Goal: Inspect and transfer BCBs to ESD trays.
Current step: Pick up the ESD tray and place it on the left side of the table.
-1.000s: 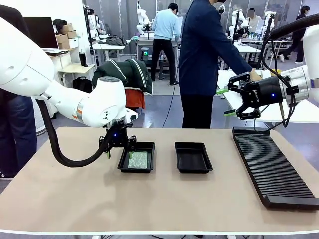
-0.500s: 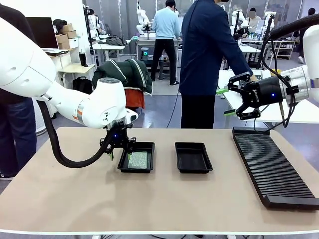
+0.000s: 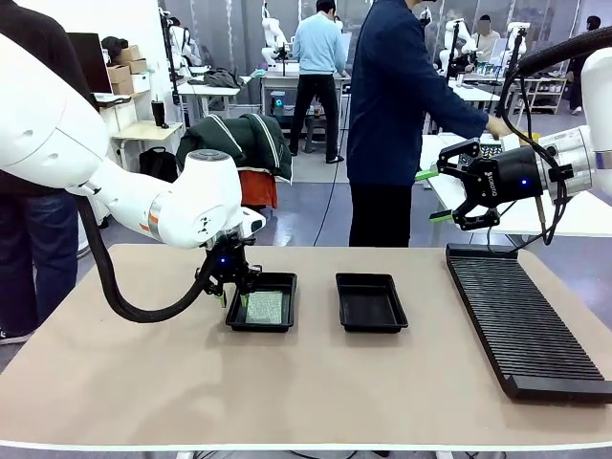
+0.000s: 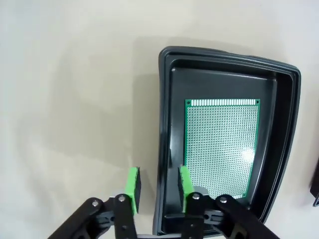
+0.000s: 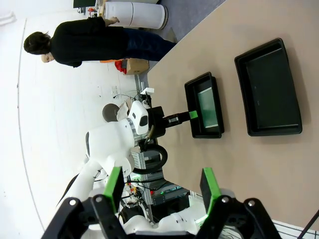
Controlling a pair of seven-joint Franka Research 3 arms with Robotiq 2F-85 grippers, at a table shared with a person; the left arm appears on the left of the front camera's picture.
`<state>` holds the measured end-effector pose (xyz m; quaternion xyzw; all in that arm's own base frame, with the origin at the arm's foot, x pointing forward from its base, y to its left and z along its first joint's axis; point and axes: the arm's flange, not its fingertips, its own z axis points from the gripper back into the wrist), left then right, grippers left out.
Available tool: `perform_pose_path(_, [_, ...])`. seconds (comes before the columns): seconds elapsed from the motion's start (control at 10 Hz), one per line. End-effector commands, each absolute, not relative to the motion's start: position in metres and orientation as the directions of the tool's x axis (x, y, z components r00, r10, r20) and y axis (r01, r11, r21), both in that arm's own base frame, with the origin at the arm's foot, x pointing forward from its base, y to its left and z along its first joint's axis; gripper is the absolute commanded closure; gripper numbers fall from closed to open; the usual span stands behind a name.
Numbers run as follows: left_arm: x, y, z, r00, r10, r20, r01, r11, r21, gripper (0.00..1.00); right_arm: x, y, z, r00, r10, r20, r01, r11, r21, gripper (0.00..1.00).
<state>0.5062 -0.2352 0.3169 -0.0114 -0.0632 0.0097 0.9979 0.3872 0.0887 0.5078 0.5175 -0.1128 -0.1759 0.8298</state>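
One BCB (image 4: 222,144) lies flat on the floor of the left tray (image 4: 164,124), close to the wall nearest the left gripper (image 4: 158,172). There are two trays. The right tray (image 3: 372,328) sits just beside the left one and has nothing in it.

The left gripper's fingers (image 4: 133,186) are narrowed to a small gap. They straddle the left tray's side wall, one pad outside and one inside above the floor. A sliver of space shows on each side, so they grip nothing.

The right gripper (image 3: 428,196) hangs high above the far end of the one ribbed rack (image 3: 521,320), with its fingers spread wide and nothing between them. One person (image 3: 392,105) stands at the table's (image 3: 143,382) far edge.
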Motion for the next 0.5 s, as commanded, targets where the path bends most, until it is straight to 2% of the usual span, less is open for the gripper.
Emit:
perform_pose_path(0.0, [0.5064, -0.2382, 0.3088, 0.988, 0.032, 0.154, -0.028, 0.999, -0.023, 0.69, 0.3869, 0.0882, 0.505, 0.915, -0.403, -0.01, 0.2, 0.434, 0.878, 0.18])
perform_pose_path(0.1, [0.5068, -0.238, 0.3091, 0.987, 0.033, 0.155, -0.03, 0.999, -0.026, 0.66, 0.3862, 0.0907, 0.5031, 0.915, -0.403, -0.029, 0.233, 0.467, 0.853, 0.18])
perform_pose_path(0.2, [0.507, -0.2382, 0.3091, 0.987, 0.035, 0.158, -0.031, 0.999, -0.026, 0.8, 0.3854, 0.0901, 0.5018, 0.915, -0.401, -0.039, 0.247, 0.483, 0.84, 0.18])
perform_pose_path(0.3, [0.5071, -0.2395, 0.3094, 0.987, 0.034, 0.16, -0.03, 0.999, -0.03, 0.73, 0.3852, 0.0913, 0.5021, 0.914, -0.404, -0.04, 0.258, 0.5, 0.827, 0.18])
perform_pose_path(0.4, [0.5075, -0.24, 0.3111, 0.986, 0.032, 0.166, -0.027, 0.999, -0.032, 0.91, 0.3859, 0.0935, 0.5035, 0.914, -0.403, -0.035, 0.25, 0.493, 0.834, 0.18])
